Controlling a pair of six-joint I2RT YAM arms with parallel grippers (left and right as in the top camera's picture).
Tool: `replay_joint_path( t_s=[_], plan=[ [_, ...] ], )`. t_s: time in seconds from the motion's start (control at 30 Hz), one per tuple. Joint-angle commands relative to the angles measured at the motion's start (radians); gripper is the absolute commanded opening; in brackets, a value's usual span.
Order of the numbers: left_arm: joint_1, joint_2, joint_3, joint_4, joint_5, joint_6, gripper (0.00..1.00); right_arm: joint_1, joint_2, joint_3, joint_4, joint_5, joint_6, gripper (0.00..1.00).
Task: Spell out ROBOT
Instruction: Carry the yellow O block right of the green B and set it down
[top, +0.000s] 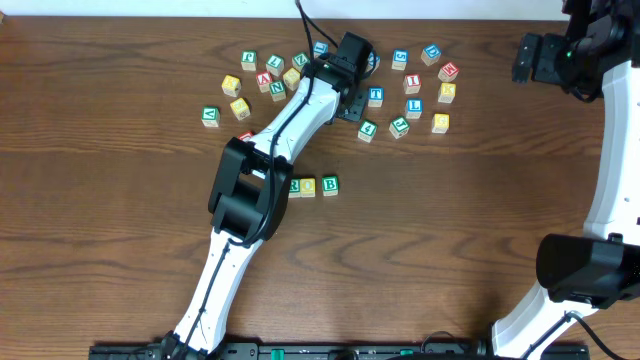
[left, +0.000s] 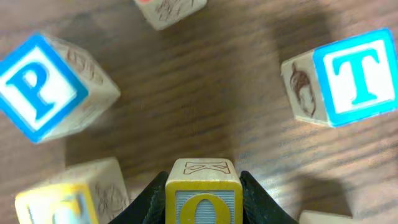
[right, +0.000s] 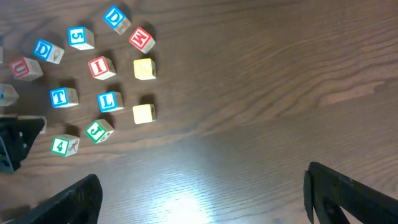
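My left claw (left: 203, 190) clamps the second O cube (left: 202, 210) far out on the table (top: 480, 190), while R (top: 295, 186), O (top: 308, 187), B (top: 329, 185) already stand in a row and the T cube (left: 354, 74) waits nearby.

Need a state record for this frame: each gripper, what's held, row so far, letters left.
left gripper: closed on the yellow-framed wooden O cube, up in the loose pile
right gripper: open, empty, off to the side of the cubes
row so far: green-framed R cube, placed yellow O cube, green-framed B cube, side by side
not yet placed: second O (in grip); blue-framed T cube, loose near the held cube
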Motion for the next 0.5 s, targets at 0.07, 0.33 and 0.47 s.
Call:
replay_joint_path(
  t_s=[0.07, 0.33, 0.47],
  plan=[
    [-0.003, -0.139, -0.011, -0.095, -0.009, -0.176, 0.24, -0.003, -0.001, -0.001, -0.002, 0.001, -0.013, 0.99],
    [-0.019, -0.289, -0.011, -0.351, -0.007, -0.348, 0.24, -0.003, -0.001, -0.001, -0.001, 0.001, -0.013, 0.99],
    [-0.057, -0.346, -0.011, -0.502, -0.008, -0.359, 0.24, -0.003, -0.001, -0.001, -0.002, 0.0, -0.013, 0.99]
  ],
)
